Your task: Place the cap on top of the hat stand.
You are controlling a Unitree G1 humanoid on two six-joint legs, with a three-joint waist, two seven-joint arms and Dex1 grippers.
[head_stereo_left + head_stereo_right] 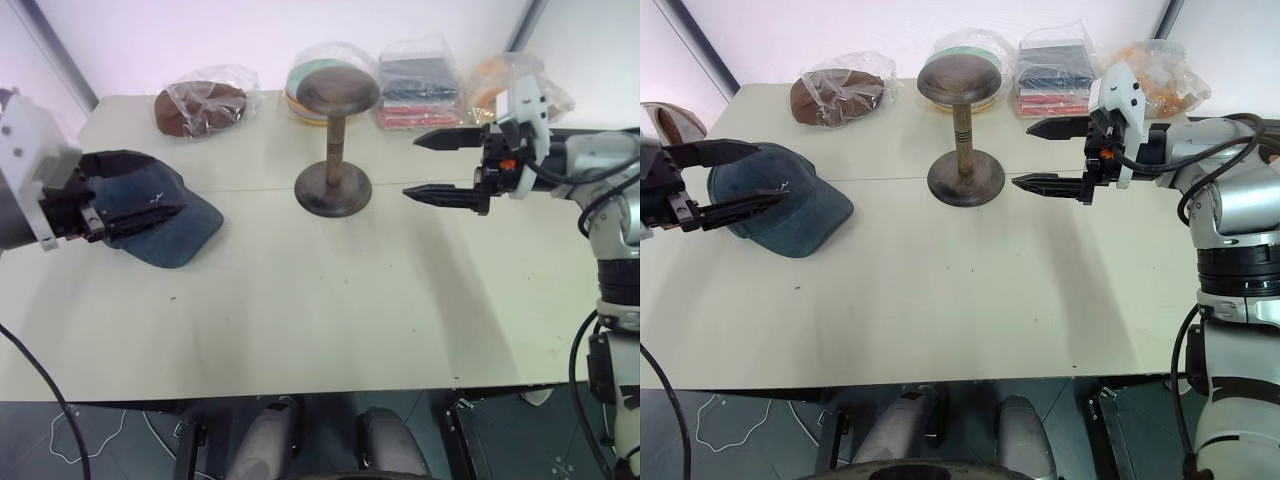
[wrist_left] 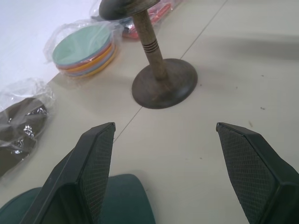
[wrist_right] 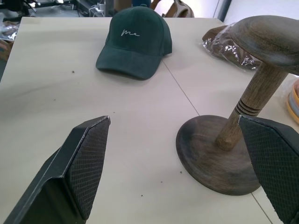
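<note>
Lighting: bright, even, overhead. Shadows: soft, on the table (image 1: pixel 330 300) beneath each arm. Glare: plastic bags (image 1: pixel 205 95). Focus: sharp; wrist-view fingertips slightly soft.

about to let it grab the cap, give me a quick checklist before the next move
1. The cap lies flat on the table, not yet held: ok.
2. Left gripper open over the cap: ok.
3. Hat stand upright, its domed top bare: ok.
4. Right gripper open beside the stand, apart from it: ok.
5. Bagged items behind the stand, off the path: ok.
6. Whether the left fingers touch the cap: cannot tell.
</note>
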